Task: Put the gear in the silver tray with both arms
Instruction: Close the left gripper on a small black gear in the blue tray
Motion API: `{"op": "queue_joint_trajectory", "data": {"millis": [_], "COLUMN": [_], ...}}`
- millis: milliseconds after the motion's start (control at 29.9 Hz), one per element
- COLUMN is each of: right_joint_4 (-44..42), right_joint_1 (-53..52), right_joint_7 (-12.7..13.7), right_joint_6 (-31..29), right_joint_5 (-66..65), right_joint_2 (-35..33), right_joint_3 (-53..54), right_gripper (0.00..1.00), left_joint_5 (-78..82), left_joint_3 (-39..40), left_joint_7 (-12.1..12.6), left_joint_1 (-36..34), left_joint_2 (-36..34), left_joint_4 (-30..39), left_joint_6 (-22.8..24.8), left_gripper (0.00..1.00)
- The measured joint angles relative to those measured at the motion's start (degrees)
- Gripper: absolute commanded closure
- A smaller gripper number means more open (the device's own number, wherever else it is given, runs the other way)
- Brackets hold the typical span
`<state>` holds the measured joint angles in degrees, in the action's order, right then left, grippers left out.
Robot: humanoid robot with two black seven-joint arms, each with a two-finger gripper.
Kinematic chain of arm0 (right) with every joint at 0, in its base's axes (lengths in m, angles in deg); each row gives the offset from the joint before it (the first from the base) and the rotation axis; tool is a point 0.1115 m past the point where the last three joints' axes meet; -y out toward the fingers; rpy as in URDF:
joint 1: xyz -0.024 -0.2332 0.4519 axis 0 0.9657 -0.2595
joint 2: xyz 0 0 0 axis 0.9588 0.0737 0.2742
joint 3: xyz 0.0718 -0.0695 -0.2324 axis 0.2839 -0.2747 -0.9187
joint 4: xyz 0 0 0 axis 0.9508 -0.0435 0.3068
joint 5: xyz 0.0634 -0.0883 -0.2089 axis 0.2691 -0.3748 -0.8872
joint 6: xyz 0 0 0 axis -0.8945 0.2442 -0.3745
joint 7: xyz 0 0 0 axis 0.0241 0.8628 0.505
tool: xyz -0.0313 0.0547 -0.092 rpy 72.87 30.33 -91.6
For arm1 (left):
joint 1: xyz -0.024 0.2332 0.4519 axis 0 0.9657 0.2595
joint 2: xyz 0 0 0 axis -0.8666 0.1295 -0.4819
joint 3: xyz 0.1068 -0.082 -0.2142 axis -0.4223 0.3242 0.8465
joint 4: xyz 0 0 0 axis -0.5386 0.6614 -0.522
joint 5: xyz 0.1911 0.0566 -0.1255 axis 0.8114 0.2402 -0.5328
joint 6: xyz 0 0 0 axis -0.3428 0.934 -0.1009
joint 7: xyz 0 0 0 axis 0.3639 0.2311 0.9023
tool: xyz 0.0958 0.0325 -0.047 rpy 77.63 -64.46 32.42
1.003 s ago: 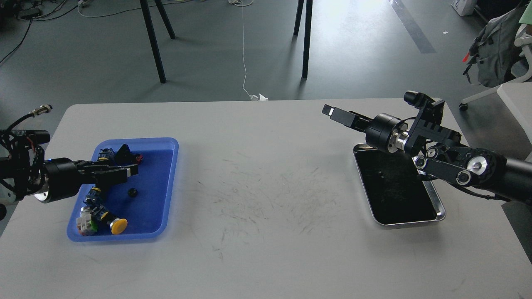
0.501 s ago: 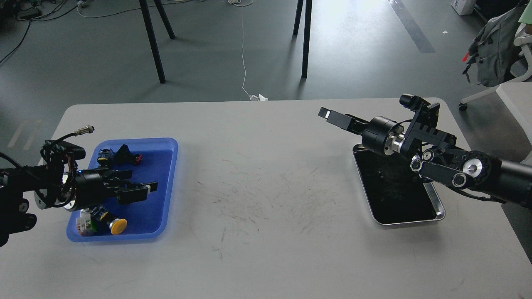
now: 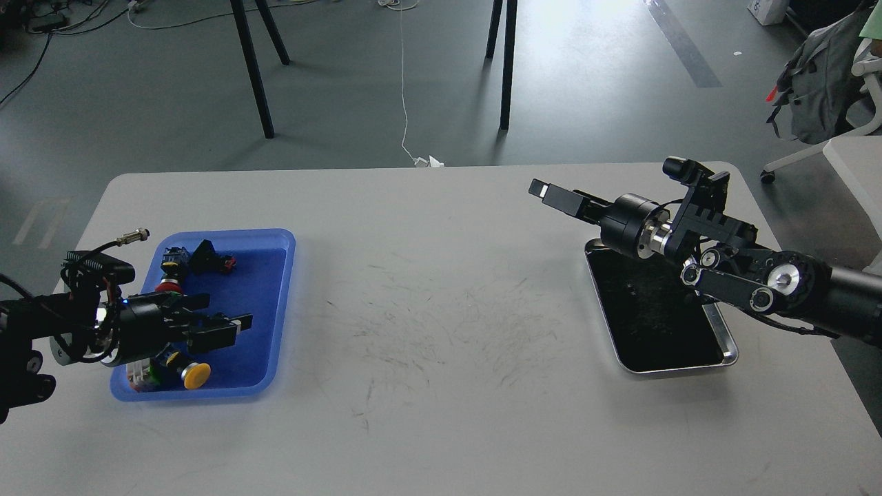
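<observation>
Silver tray (image 3: 725, 356) at bench right edge, dark interior. Gear not identifiable among parts in blue tray (image 3: 275, 289), bench left. Left gripper (image 3: 224, 322) over blue tray, fingers spread. Right gripper (image 3: 551, 193) above silver tray's far end; state indeterminate.

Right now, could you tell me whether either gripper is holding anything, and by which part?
Left gripper, over the blue tray: cannot tell. Right gripper: nothing visible.

plastic tray (image 3: 275, 303) left on the table (image 3: 441, 413), silver tray (image 3: 723, 331) right
</observation>
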<state>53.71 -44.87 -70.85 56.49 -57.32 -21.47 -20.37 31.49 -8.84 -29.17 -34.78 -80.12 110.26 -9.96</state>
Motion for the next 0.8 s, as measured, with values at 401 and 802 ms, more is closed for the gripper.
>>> {"op": "queue_joint_trajectory", "data": {"millis": [401,802], "right_joint_4": [0.0,0.0], "right_joint_1": [0.1,0.0], "right_joint_7": [0.0,0.0], "right_joint_6": [0.0,0.0], "right_joint_5": [0.0,0.0], "right_joint_2": [0.0,0.0], "right_joint_3": [-0.2,-0.3], "right_gripper": [0.06,0.06], "left_joint_5": [-4.3,-4.4], "left_joint_3": [-0.5,0.0], "left_joint_7": [0.0,0.0], "left_joint_1": [1.4,3.2], "left_joint_2": [0.5,0.8], "left_joint_4": [-2.0,-4.8], "left_joint_6": [-1.9,-2.2], "left_gripper": [0.03,0.04]}}
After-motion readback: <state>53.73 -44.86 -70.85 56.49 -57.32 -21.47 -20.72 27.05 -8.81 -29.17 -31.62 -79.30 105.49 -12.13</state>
